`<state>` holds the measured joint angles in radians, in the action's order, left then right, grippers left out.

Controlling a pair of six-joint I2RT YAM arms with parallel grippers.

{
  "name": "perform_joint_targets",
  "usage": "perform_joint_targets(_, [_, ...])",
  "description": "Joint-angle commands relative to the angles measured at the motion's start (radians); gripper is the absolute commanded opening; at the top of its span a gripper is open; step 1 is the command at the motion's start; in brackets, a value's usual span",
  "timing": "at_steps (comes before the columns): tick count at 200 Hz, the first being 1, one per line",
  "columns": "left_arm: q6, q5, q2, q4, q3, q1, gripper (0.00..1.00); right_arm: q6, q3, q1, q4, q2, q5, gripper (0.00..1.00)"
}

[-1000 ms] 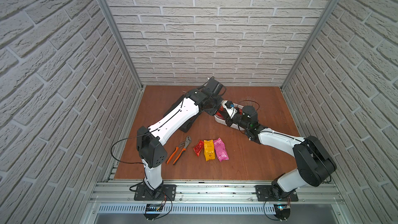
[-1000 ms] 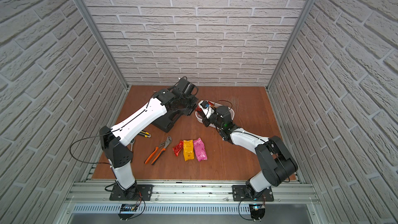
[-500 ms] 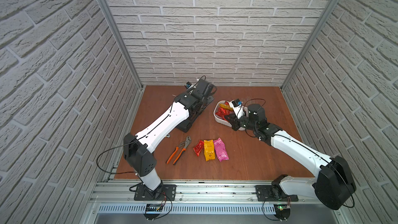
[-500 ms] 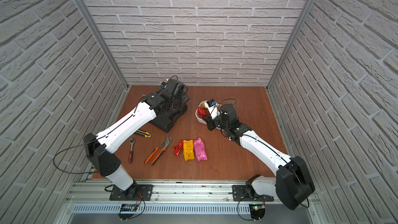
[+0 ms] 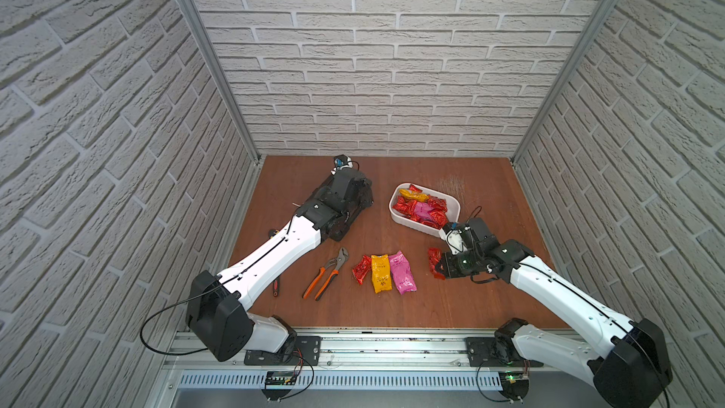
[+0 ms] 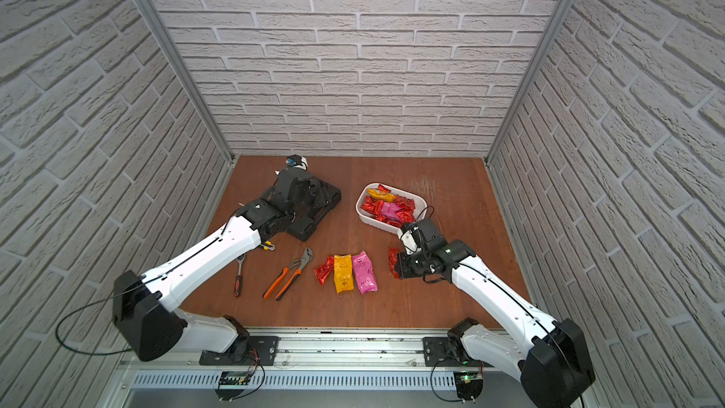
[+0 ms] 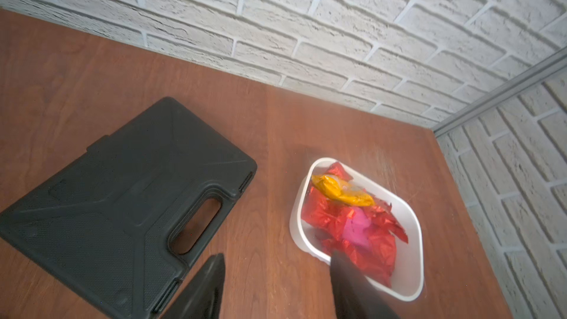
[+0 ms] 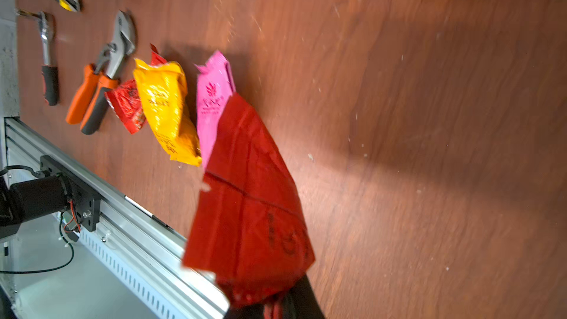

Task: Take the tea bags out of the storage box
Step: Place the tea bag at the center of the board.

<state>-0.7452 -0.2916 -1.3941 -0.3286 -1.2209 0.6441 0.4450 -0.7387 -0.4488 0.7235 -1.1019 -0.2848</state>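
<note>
Three tea bags point(image 5: 381, 278) lie on the table point(image 5: 451, 308); the right gripper point(image 5: 439, 268), pinching a fourth red sachet point(image 5: 433, 259), has swung from the storage box point(image 5: 410, 224) toward them; the left gripper point(image 7: 276, 286), now spread, has retreated; many remain boxed.

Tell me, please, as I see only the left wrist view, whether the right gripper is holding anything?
Observer: Yes, the right gripper is shut on a red tea bag, held outside the storage box.
Operator: Thank you. Are any bags lying on the table?
Observer: Three lie in a row: a red sachet, a yellow sachet and a pink sachet.
Operator: What lies beside them?
Observer: Orange-handled pliers, on the red sachet's side.
</note>
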Motion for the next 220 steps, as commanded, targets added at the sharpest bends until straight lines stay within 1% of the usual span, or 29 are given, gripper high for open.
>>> perform_joint_targets(1, [0.061,0.085,0.005,0.065,0.024,-0.011,0.59,0.080,0.037,0.002,-0.030,-0.044,-0.042,0.03])
perform_joint_targets(33, [0.084,0.119,-0.022,0.045,0.024,-0.011,0.60,0.100,0.058,0.000,-0.145,-0.134,-0.092,0.03])
perform_joint_targets(70, [0.122,0.120,-0.015,0.038,0.040,-0.011,0.65,0.096,0.058,-0.001,-0.221,-0.230,-0.127,0.04])
perform_joint_targets(99, [0.145,0.132,-0.023,0.018,0.032,-0.011,0.66,0.116,0.046,-0.001,-0.263,-0.317,-0.184,0.06])
perform_joint_targets(115, [0.159,0.141,-0.025,0.020,0.032,-0.010,0.67,0.119,0.038,-0.001,-0.241,-0.338,-0.159,0.08])
perform_joint_targets(120, [0.163,0.146,-0.027,0.020,0.032,-0.009,0.68,0.116,0.034,-0.001,-0.223,-0.338,-0.136,0.11])
perform_joint_targets(132, [0.172,0.157,-0.031,0.020,0.028,-0.008,0.70,0.094,0.013,-0.001,-0.153,-0.333,-0.058,0.22])
perform_joint_targets(145, [0.177,0.163,-0.038,0.023,0.027,-0.007,0.72,0.069,-0.015,-0.008,-0.072,-0.316,0.030,0.37])
perform_joint_targets(160, [0.186,0.159,-0.045,0.028,0.026,0.000,0.75,0.056,-0.038,-0.009,-0.007,-0.276,0.103,0.48])
perform_joint_targets(170, [0.195,0.151,-0.048,0.031,0.025,0.007,0.76,0.049,-0.050,-0.008,0.015,-0.242,0.122,0.54])
perform_joint_targets(189, [0.236,0.147,-0.067,0.033,0.008,0.024,0.77,0.041,-0.073,-0.008,0.045,-0.152,0.125,0.59])
perform_joint_targets(201, [0.270,0.146,-0.088,0.019,-0.018,0.037,0.76,0.029,-0.098,-0.008,0.065,-0.086,0.141,0.61])
perform_joint_targets(220, [0.339,0.152,-0.133,-0.009,-0.063,0.063,0.76,0.005,-0.147,-0.004,0.085,0.008,0.234,0.61])
